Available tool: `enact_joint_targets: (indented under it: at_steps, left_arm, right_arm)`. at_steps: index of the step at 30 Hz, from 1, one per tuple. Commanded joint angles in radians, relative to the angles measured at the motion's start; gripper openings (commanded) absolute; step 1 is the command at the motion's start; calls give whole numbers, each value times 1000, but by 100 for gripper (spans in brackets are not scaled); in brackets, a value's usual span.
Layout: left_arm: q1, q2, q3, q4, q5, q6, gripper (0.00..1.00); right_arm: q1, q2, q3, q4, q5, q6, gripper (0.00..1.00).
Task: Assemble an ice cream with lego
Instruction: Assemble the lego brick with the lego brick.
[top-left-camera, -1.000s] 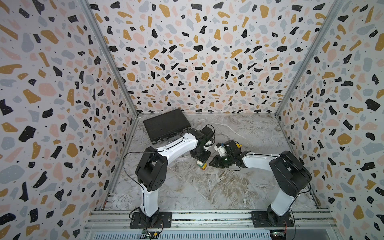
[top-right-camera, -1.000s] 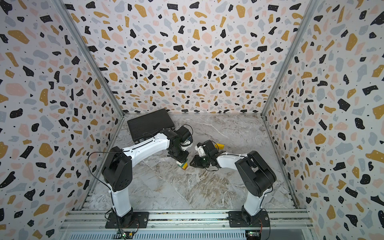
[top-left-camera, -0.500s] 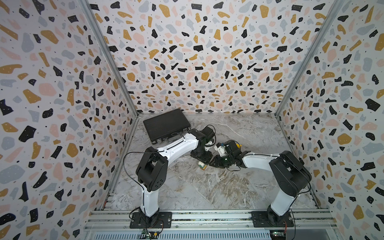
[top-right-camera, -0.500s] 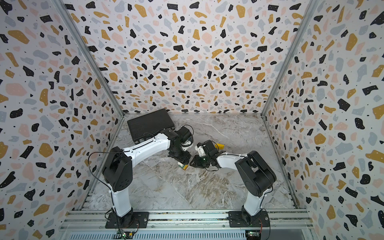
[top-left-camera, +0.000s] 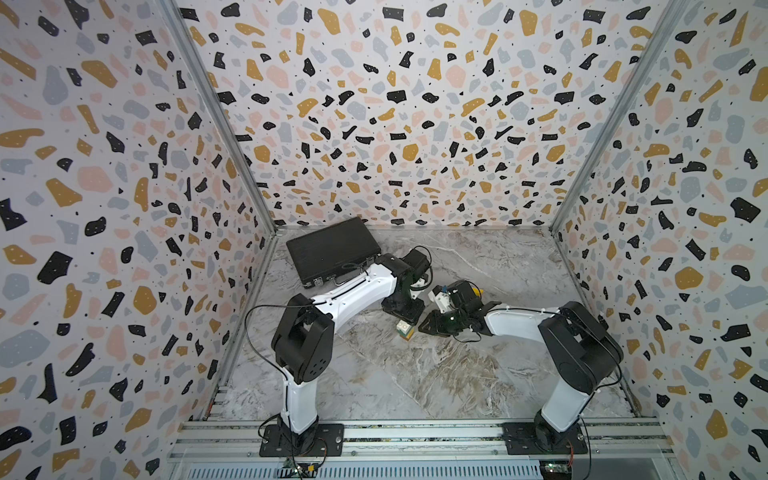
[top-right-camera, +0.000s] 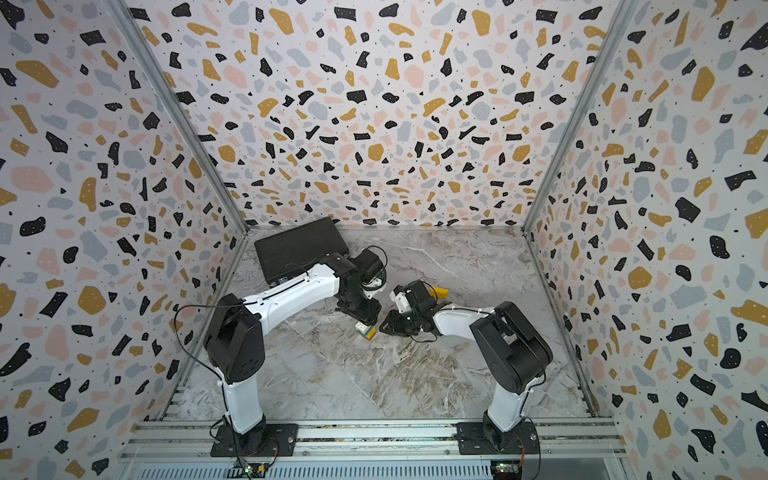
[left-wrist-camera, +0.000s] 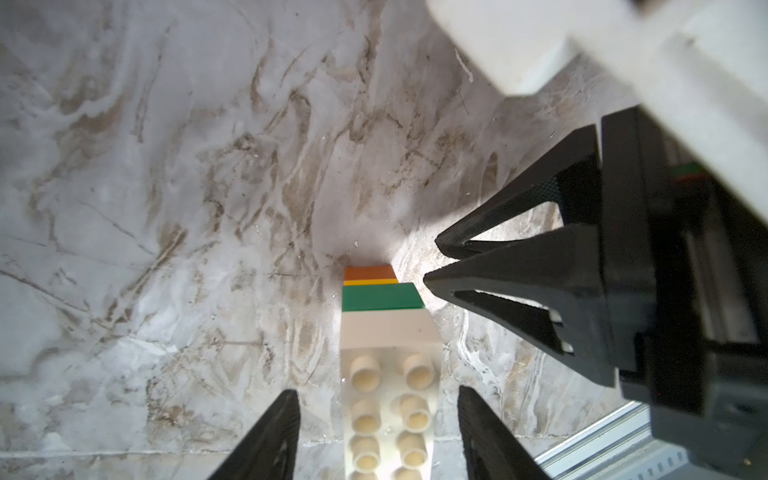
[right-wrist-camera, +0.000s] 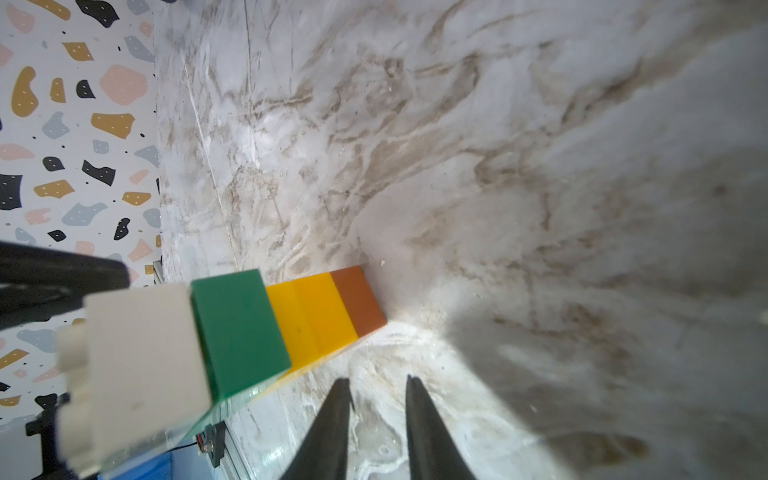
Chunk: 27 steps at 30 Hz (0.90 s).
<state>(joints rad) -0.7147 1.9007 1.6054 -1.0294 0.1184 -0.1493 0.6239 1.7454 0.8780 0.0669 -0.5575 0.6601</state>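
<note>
A small stack of joined plastic toy bricks, the ice cream (top-left-camera: 405, 330), stands on its orange-brown end near the middle of the grey-veined marble tabletop (top-left-camera: 415, 382). From the table up it runs orange-brown, yellow, green, then a studded white brick on top. The right wrist view (right-wrist-camera: 232, 332) shows the yellow band as two layers. In both top views the stack (top-right-camera: 365, 331) is small, and only its white top and a sliver of its side can be seen.

The left gripper (left-wrist-camera: 377, 392) hangs over the stack (left-wrist-camera: 388, 332). Its black fingers are spread on either side of the white brick, with bare table showing in each gap. The right gripper (right-wrist-camera: 377, 379) sits low at 3 o'clock of the stack, tips just beside it. Its fingers are parted a little and pinch nothing.

A small yellow piece (top-right-camera: 440, 293) at 2 o'clock of the stack is mostly hidden behind the right wrist, so its shape cannot be made out. A flat black ribbed case (top-left-camera: 332, 249) lies closed in the 11 o'clock corner of the table, its near edge cut off by the left arm and its contents unseen.
</note>
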Motion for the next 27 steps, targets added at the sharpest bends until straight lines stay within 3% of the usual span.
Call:
enact_joint_targets:
  at_steps: [1, 10, 27]
  left_arm:
    - [-5, 6, 15, -26, 1, 2, 57]
    - [-4, 14, -19, -17, -10, 8, 39]
    - [-23, 23, -139, 47, -35, -22, 16]
  right_arm:
    - [5, -40, 35, -23, -5, -17, 27]
    - [5, -40, 36, -30, -1, -20, 26]
    - [5, -39, 38, -31, -1, -20, 22]
